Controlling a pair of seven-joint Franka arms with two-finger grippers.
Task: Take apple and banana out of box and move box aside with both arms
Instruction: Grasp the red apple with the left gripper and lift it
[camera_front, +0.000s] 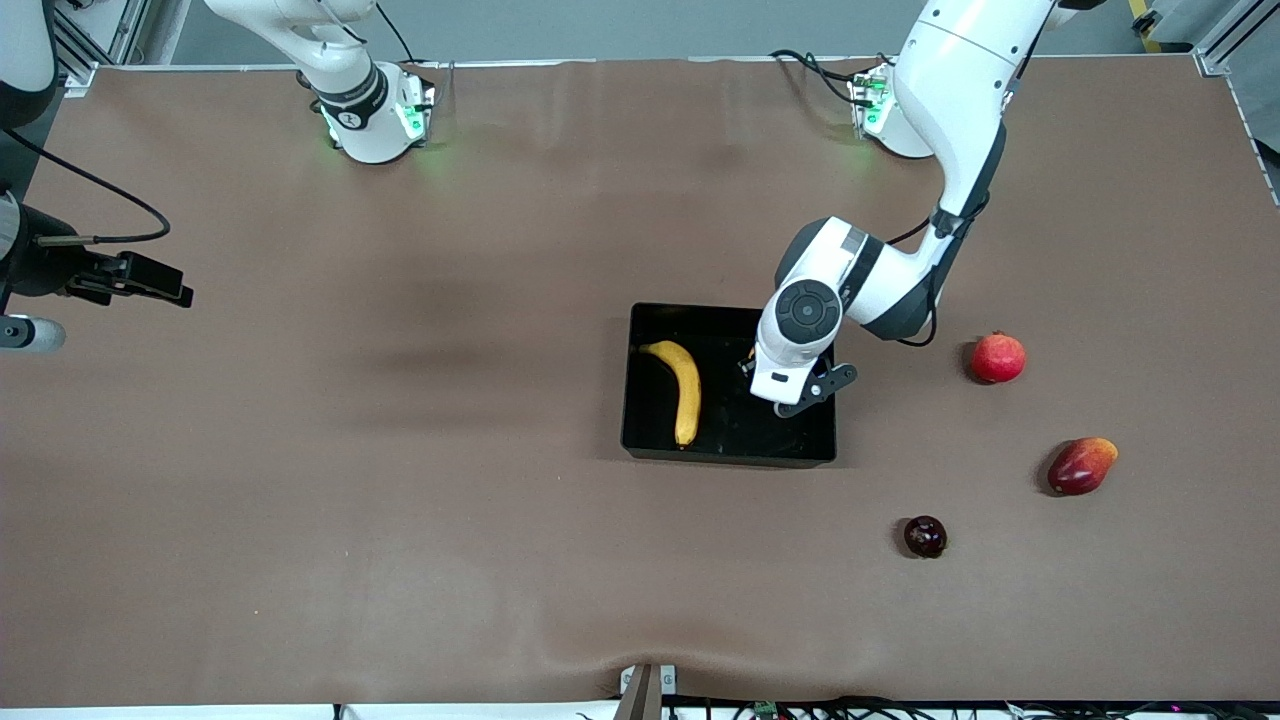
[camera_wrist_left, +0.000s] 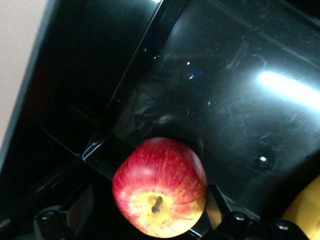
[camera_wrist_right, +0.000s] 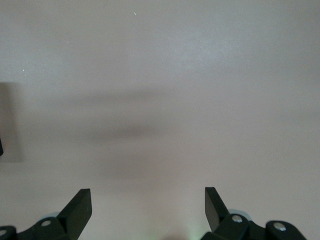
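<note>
Closing the left gripper (camera_wrist_left: 135, 220) needs care: its wide jaws sit around the apple (camera_wrist_left: 160, 186) in the box (camera_wrist_left: 235, 105), so squeeze gently. The right gripper (camera_wrist_right: 147, 210) waits with wide, empty jaws.

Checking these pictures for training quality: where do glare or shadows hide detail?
Left wrist view: a bright glare streak on the glossy black plastic box washes out its floor; the red-and-yellow apple stays sharp. Front view: the box interior is dark, the curved yellow banana clear. Right wrist view: soft shadows only on the brown table.
</note>
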